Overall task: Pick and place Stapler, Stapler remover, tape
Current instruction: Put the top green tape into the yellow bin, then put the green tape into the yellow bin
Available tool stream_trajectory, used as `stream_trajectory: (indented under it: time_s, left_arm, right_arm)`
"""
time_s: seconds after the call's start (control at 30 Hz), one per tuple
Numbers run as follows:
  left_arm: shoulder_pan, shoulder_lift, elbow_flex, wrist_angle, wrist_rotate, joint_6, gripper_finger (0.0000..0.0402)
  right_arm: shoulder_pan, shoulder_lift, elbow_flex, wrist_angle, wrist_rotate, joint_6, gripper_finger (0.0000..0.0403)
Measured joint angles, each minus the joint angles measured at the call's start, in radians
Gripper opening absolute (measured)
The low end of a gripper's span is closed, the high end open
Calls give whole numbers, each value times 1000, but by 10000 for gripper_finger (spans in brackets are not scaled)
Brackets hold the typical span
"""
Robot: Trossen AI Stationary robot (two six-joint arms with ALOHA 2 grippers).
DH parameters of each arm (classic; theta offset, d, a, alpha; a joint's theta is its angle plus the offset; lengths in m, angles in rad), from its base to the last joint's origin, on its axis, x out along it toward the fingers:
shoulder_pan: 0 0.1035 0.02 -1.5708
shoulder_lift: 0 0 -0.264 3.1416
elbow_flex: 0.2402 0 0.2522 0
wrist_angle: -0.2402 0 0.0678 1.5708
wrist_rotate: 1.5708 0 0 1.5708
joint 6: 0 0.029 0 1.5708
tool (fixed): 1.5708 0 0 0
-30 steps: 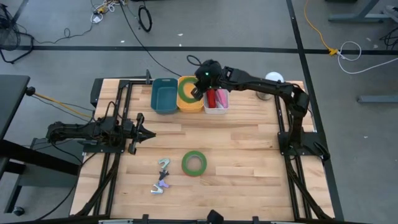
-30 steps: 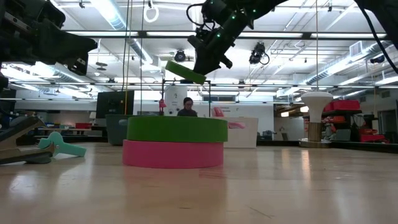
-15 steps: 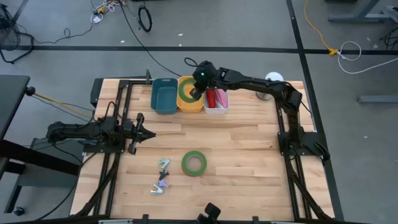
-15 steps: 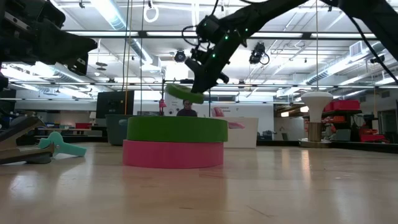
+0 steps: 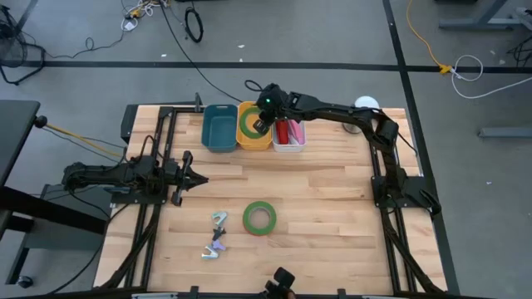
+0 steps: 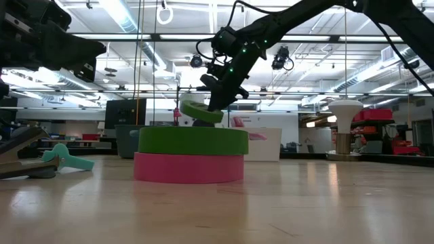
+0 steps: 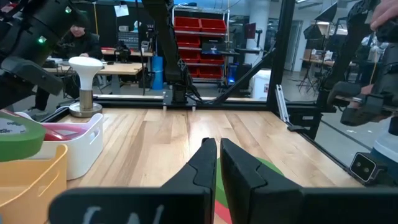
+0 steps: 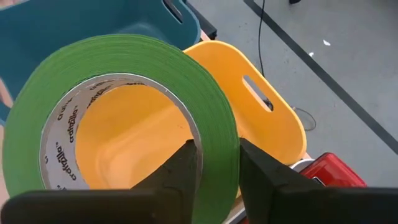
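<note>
Tabletop (image 5: 332,191), pale wood planks, framed by dark rails along both side edges; carries everything listed.

Right arm, stretched from its base at the right edge across to the far edge. Right gripper (image 5: 264,116) hangs over the yellow bin, its fingers (image 8: 186,163) clamped across the wall of a green tape roll (image 8: 124,81), one inside the hole and one outside. The roll is tilted and held above the bin's hollow, apparently for dropping in.

Left arm, lying low along the left edge, waiting. Left gripper (image 7: 216,158) points toward the middle of the tabletop, fingers nearly touching, nothing between them.

Three bins in a row at the far edge: teal bin (image 5: 219,129), yellow bin (image 5: 254,139), white bin (image 5: 288,139). The white one holds a red stapler (image 5: 283,131), seemingly already sorted.

Second green tape roll (image 5: 259,218), flat near the near edge, centre; the low view shows a pink roll (image 6: 188,168) beneath it.

Staple removers (image 5: 217,235), several small clawed pieces just beside that stack, toward the left edge, not yet collected.
</note>
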Motion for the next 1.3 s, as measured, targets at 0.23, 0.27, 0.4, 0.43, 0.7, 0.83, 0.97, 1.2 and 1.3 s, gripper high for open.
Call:
stream_trajectory:
  time_s: [0.23, 0.27, 0.4, 0.43, 0.7, 0.83, 0.97, 1.2, 1.3]
  left_arm:
    - [0, 0, 0, 0, 0, 0, 25]
    - [0, 0, 0, 0, 0, 0, 25]
    - [0, 0, 0, 0, 0, 0, 25]
    - [0, 0, 0, 0, 0, 0, 25]
    - [0, 0, 0, 0, 0, 0, 25]
    - [0, 0, 0, 0, 0, 0, 25]
    - [0, 0, 0, 0, 0, 0, 25]
    - [0, 0, 0, 0, 0, 0, 25]
    - [0, 0, 0, 0, 0, 0, 25]
  right_arm:
    - [0, 0, 0, -12, -2, 7, 155]
    - [0, 0, 0, -12, -2, 7, 164]
    - [-1, 0, 0, -16, -2, 8, 198]
    - [-1, 0, 0, -18, -2, 8, 204]
    - [0, 0, 0, -40, -2, 8, 231]
    - [4, -7, -1, -58, -2, 8, 233]
    - [20, -39, -2, -64, -17, 9, 233]
    - [77, -116, -2, -106, -53, 5, 233]
    - [113, -147, -2, -118, -53, 5, 233]
